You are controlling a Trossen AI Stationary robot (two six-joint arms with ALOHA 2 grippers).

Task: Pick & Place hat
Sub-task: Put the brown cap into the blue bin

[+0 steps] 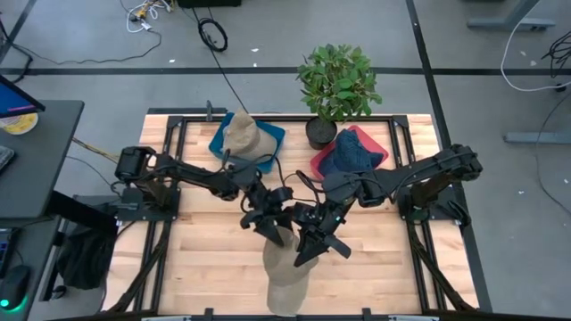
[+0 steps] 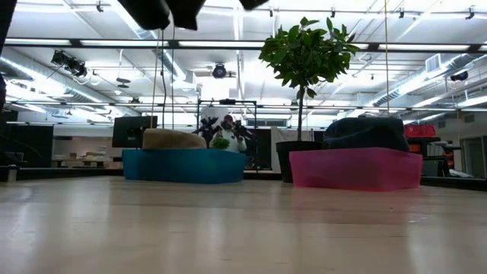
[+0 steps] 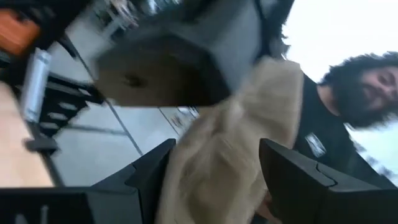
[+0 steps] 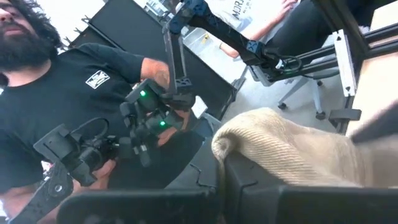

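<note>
A tan knitted hat (image 1: 287, 272) hangs over the table's near middle, lifted clear of the wood. My right gripper (image 1: 310, 246) comes in from the right and is shut on it. My left gripper (image 1: 271, 229) reaches in from the left and stands open, level, one finger on each side of the hat's cloth (image 3: 217, 155). A second tan hat (image 1: 241, 134) rests in a blue tray (image 1: 268, 147) at the far left. A dark blue hat (image 1: 351, 153) lies in a pink tray (image 1: 379, 143) at the far right. My left gripper has the hat's cloth filling the gap between its fingers (image 3: 149, 177); I cannot tell whether they touch it. My right gripper pinches a bunched part of the tan hat (image 4: 267, 146) between its two fingers, coming roughly level from the table's right. The hat hangs clear of the table.
A potted plant (image 1: 337, 85) stands at the far edge between the two trays. A person in a black shirt (image 4: 81, 81) sits beyond the table's near edge holding a control device (image 4: 149, 118). Bare wood (image 2: 243, 228) lies under the arms.
</note>
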